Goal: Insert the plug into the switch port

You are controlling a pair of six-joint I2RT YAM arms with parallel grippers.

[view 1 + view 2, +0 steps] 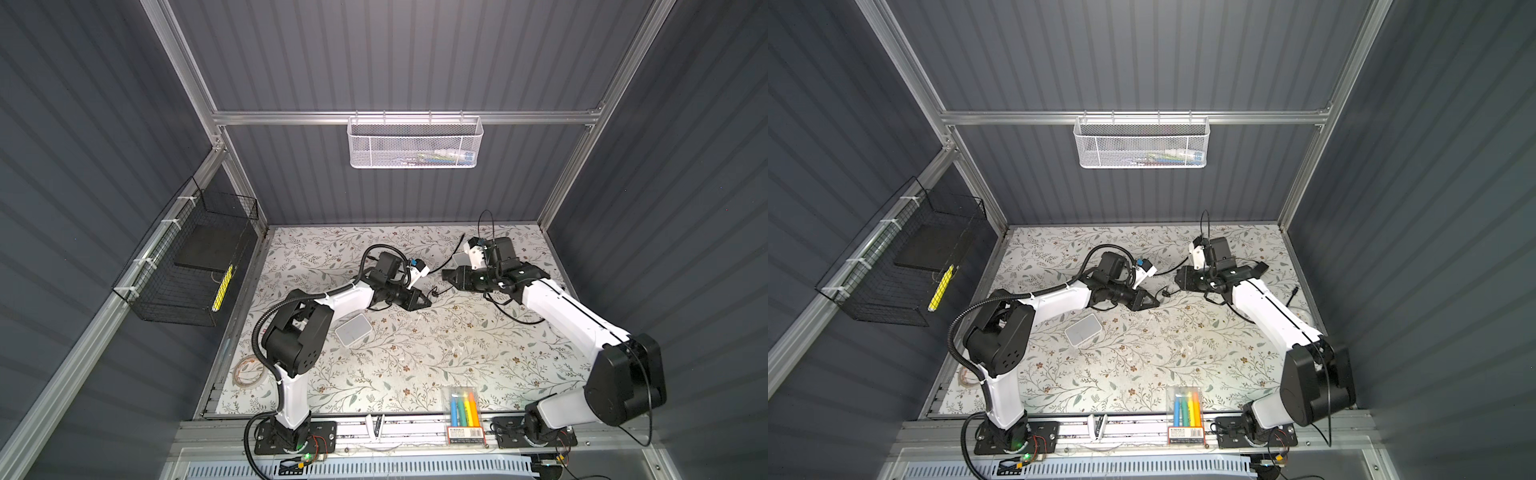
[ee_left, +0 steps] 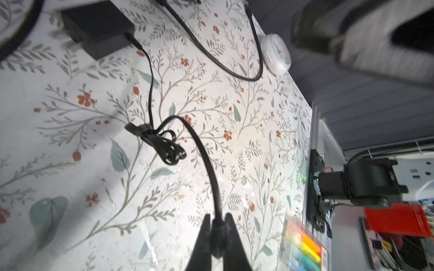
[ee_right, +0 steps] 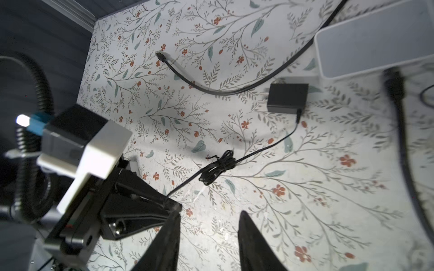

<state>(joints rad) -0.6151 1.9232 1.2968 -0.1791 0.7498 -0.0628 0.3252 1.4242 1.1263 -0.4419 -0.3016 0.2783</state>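
Left gripper (image 2: 217, 221) is clamped on the small black cylindrical plug (image 2: 217, 237); the right gripper (image 3: 210, 214) has its jaws apart and holds nothing. I'd hold the plug straight and mind the thin rubbery black cable (image 2: 204, 159) tugging its boxy matte adapter (image 2: 96, 28). The smooth white rounded plastic box (image 1: 353, 330), probably the switch, lies well apart. Can't see its port.

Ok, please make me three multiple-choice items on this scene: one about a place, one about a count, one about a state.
1. The white basket hangs: A on the back rail; B on the left wall; C on an arm.
2. Baskets in view: A one; B two; C four.
3. The left gripper is: A open; B shut on the plug; C unseen.
1 A, hooked over the rail; 2 B, white one plus black basket; 3 B, jaws pinch the plug.
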